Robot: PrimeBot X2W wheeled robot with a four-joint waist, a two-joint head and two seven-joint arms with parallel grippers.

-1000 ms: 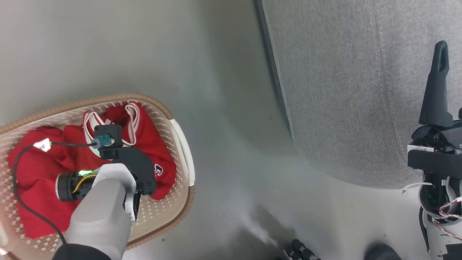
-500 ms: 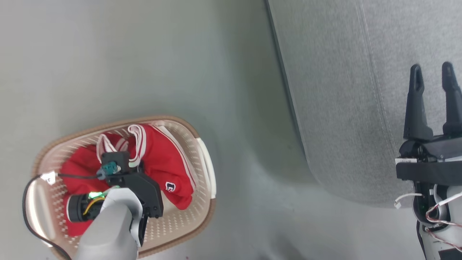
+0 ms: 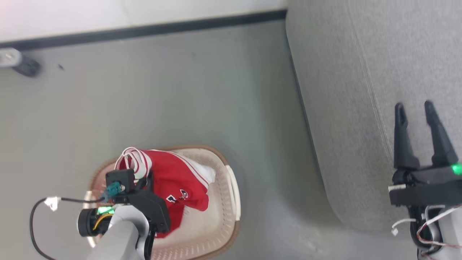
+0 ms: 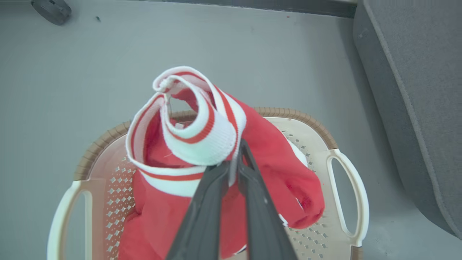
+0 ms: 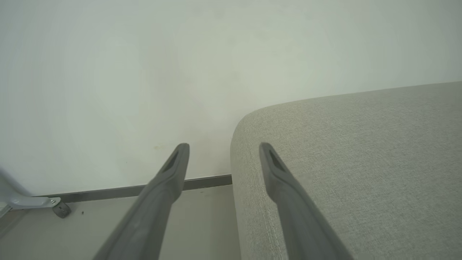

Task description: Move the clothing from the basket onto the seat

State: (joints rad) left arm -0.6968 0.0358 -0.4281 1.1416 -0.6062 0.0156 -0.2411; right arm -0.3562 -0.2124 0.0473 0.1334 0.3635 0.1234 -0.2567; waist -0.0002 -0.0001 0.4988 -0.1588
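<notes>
While left fingers [image 4: 205, 209] clamp clothing [image 4: 202, 137] above basket [image 4: 296, 115], right fingers [image 3: 401, 141] spread.

Left gripper [image 4: 234, 162]: fingers pressed together, the clothing [image 4: 274, 151] pinched between them.
Left forearm [image 3: 119, 234]: pale, seen at lower left of the head view.
Right gripper [image 3: 414, 106]: fingers spread apart, pointed up the head view.

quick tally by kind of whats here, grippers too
clothing: 1 red bundle, pieces can't be told apart
basket: 1
seat: 1
grippers: 2, left gripper shut on the clothing, right gripper open
total: 5
</notes>
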